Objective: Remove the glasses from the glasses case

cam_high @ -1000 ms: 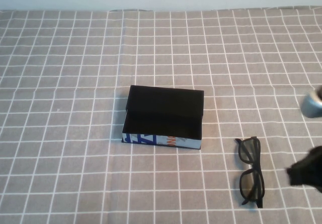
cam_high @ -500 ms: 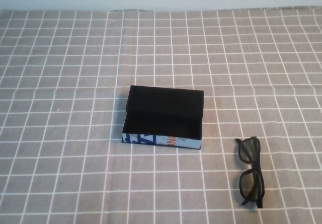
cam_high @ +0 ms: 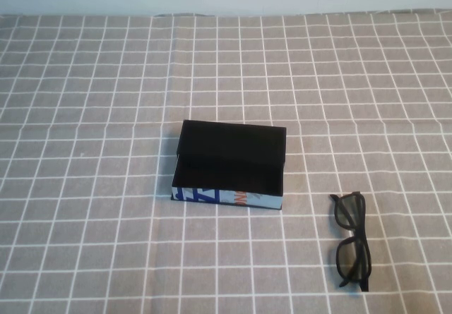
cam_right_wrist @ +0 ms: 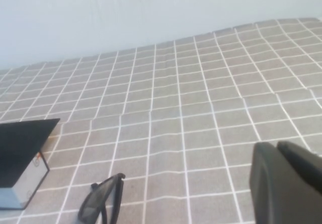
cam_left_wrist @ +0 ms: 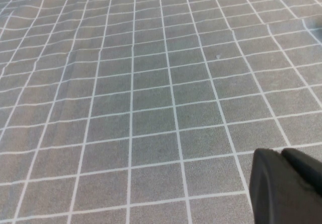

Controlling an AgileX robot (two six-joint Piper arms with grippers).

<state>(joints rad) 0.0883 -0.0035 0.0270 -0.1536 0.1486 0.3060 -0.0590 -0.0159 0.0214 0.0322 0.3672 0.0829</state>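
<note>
Grey woven tablecloth (cam_high: 85, 81) with a white grid of squares covers the whole table, running back to a pale plain wall (cam_right_wrist: 151, 12); faint creases show in the fabric.

Near the middle of the cloth sits the glasses case (cam_high: 230, 164), a rectangular black box with a matte black lining, its flap lid open toward the far side. Its near side is white with blue and orange print. Nothing can be made out inside the dark interior.

To the robot's right of the case and nearer the robot, apart from it, lie the glasses (cam_high: 352, 239), flat on the cloth, out of the case. They have a black plastic frame and dark squarish lenses, one lens farther away and one nearer.

Neither arm appears in the high view. In the right wrist view, a dark rounded part of the right gripper (cam_right_wrist: 289, 183) shows at the picture's edge, above the cloth and well apart from the glasses, touching nothing; whether it is released or clenched I cannot tell. In the left wrist view, the left gripper (cam_left_wrist: 287, 186) shows likewise as a dark rounded block over bare cloth; its state cannot be told either.
</note>
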